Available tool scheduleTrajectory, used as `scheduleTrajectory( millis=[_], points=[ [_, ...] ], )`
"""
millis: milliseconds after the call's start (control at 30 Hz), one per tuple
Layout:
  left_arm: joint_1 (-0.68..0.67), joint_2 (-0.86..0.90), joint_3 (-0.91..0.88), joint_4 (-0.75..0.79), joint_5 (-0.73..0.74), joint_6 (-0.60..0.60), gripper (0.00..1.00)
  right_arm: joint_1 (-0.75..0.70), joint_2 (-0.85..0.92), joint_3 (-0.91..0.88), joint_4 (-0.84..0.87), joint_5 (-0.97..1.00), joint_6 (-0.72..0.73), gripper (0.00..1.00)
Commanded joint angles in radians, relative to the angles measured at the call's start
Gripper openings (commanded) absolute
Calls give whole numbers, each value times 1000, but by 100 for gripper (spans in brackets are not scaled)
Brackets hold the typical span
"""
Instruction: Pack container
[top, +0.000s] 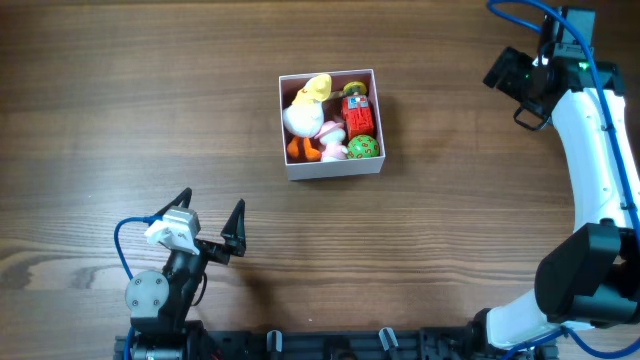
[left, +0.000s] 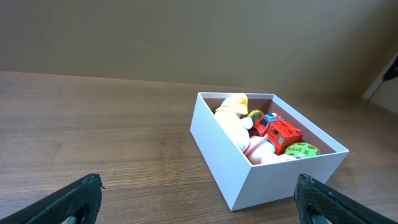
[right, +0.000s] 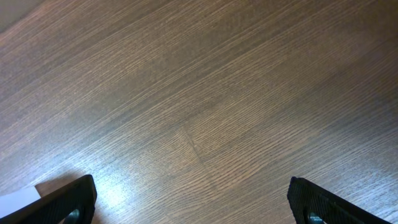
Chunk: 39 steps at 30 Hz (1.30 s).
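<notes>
Overhead is showing the container (top: 335, 169) sitting on the tabletop (top: 120, 120), toys (top: 358, 121) crowding inside. Left end effector (top: 212, 208) and right end effector (right: 193, 205) are both hanging open, empty, well apart from it. Risk: any nudging could be tipping the duck (top: 306, 106) out.

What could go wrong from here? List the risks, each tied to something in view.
1. The duck seems to poke above the rim of the container; a knock could tip it out.
2. With the red truck, green ball and pink toy, the container looks full; adding more may push toys out.
3. The open left gripper faces its thin wall; a low approach might shove it.
</notes>
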Motion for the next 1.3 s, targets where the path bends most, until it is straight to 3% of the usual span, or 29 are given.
scheduleTrajectory(
  millis=[0, 1267],
  points=[
    [-1, -10, -4, 0, 23, -2, 100, 0, 11, 0, 2, -9, 0, 100],
    [-1, -10, -4, -1, 23, -2, 100, 0, 16, 0, 23, -9, -4, 100]
  ],
)
